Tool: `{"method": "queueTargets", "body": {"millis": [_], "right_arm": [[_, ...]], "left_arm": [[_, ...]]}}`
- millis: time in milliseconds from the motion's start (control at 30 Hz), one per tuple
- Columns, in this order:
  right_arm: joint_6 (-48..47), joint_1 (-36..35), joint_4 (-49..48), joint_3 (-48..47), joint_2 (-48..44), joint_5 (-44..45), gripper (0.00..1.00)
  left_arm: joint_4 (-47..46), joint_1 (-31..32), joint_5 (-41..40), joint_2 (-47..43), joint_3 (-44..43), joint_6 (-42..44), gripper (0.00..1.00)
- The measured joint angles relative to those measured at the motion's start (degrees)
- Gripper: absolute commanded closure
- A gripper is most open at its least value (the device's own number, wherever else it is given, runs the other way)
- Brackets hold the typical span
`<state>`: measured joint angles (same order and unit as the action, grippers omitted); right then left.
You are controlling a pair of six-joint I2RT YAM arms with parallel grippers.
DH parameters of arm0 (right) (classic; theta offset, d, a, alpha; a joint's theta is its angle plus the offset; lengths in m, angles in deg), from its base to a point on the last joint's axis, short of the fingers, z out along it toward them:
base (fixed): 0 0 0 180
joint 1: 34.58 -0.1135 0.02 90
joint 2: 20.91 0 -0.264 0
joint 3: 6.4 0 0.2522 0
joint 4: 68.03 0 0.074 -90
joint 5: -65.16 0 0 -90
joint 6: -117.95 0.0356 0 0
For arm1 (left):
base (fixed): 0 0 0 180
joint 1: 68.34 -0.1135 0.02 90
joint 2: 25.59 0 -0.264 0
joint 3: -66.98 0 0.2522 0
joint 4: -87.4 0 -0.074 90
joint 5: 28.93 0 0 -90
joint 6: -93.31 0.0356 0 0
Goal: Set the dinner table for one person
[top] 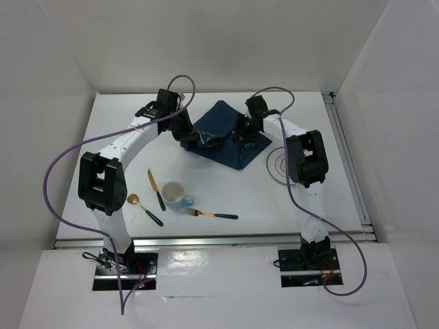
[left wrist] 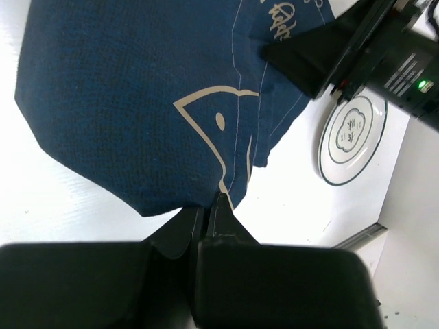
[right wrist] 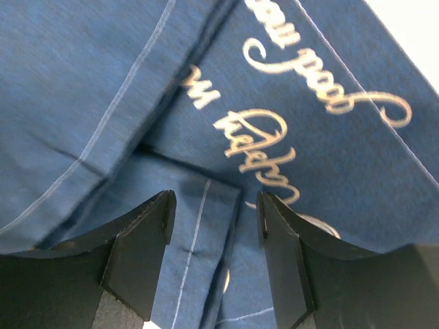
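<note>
Left fingers were closed, pinching an edge of the navy blue cloth placemat. Right fingers were spread apart over its pale script. The large white rectangular worktop lay beneath the rumpled placemat.

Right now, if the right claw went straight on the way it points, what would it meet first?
Probably the navy placemat: its folded cloth fills the view ahead of the open right claw, though depth is unclear.

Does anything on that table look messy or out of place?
Yes. The navy placemat lies crooked and rumpled, partly folded over itself, its edge pinched in the left hand. The knife, spoon and fork lie scattered at odd angles beside the cup.
</note>
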<state>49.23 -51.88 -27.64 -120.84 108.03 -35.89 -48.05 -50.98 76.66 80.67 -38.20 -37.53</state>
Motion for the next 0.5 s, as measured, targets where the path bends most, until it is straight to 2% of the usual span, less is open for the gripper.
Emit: {"method": "queueTargets", "body": {"millis": [200, 333, 500], "right_arm": [[-2.5, 0.1, 0.0, -1.2, 0.8, -2.1, 0.41], [-3.9, 0.1, -0.5, -0.5, 0.9, -3.5, 0.52], [-5.2, 0.1, -1.2, 0.0, 1.0, -5.7, 0.52]], "left_arm": [[0.5, 0.0, 1.0, 0.0, 0.0, -0.1, 1.00], [0.6, 0.0, 1.3, 0.0, 0.0, -0.1, 1.00], [0.7, -0.2, 1.5, 0.0, 0.0, -0.1, 1.00]]}}
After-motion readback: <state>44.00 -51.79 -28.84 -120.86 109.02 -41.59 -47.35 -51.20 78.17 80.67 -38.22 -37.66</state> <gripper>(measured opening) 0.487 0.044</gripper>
